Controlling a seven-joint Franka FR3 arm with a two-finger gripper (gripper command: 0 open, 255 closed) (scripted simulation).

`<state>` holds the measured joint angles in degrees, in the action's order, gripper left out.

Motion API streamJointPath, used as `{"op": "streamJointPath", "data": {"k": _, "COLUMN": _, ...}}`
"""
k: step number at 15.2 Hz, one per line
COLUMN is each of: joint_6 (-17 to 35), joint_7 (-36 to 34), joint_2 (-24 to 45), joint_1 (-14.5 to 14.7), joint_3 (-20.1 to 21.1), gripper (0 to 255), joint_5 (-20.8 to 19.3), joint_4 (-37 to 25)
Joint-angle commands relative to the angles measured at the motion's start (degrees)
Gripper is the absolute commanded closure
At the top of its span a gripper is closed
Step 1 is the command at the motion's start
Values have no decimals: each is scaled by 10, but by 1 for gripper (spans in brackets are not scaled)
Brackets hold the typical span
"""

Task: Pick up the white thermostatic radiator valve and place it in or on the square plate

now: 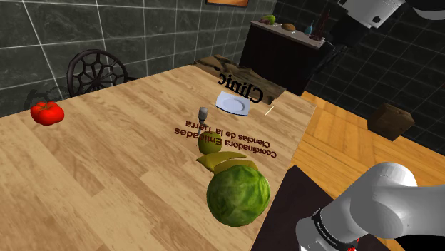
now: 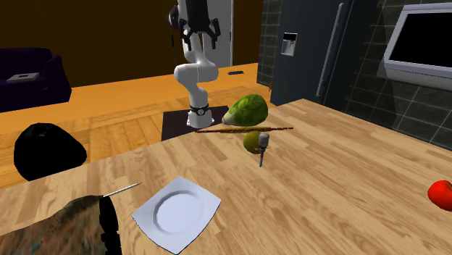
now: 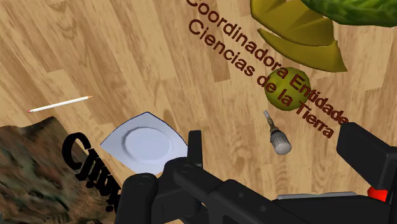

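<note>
Lower left of the second exterior view, you've got a mottled brown slab (image 2: pixel 69 224) with black lettering along its edge, lying on the wooden table (image 2: pixel 340 188). A thin white stick (image 2: pixel 121 190) sits just beside it. Next over, low in the frame, there's your square plate (image 2: pixel 176 212), white with a round well, flat on the wood.

Top centre now: the arm (image 2: pixel 194 72) stands on its stand past the table's far edge. The gripper (image 2: pixel 200 32) hangs high at the top of the frame, well above everything. In the wrist view its two black fingers (image 3: pixel 194 147) stand apart, clasping nothing.

Right of centre, a green cabbage (image 2: pixel 246 110) sits at the table edge, and a small round green fruit (image 2: pixel 252 141) is in front of it. Here's your valve (image 2: pixel 263 147): grey head up, slim stem down, upright on the table just beside that fruit. It is well apart from the plate. Far right edge, a red tomato (image 2: pixel 440 194).
</note>
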<state>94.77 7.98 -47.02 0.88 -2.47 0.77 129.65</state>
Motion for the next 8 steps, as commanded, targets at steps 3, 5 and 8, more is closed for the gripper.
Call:
{"op": "streamJointPath", "data": {"k": 3, "joint_6": 38, "joint_7": 8, "joint_2": 17, "joint_1": 7, "joint_3": 2, "gripper": 0, "joint_5": 3, "joint_4": 21}}
{"op": "streamJointPath", "data": {"k": 5, "joint_6": 76, "joint_7": 17, "joint_2": 36, "joint_1": 15, "joint_3": 3, "gripper": 0, "joint_5": 6, "joint_4": 40}}
{"op": "streamJointPath", "data": {"k": 8, "joint_6": 133, "joint_7": 29, "joint_2": 71, "joint_1": 27, "joint_3": 6, "gripper": 0, "joint_5": 12, "joint_4": 63}}
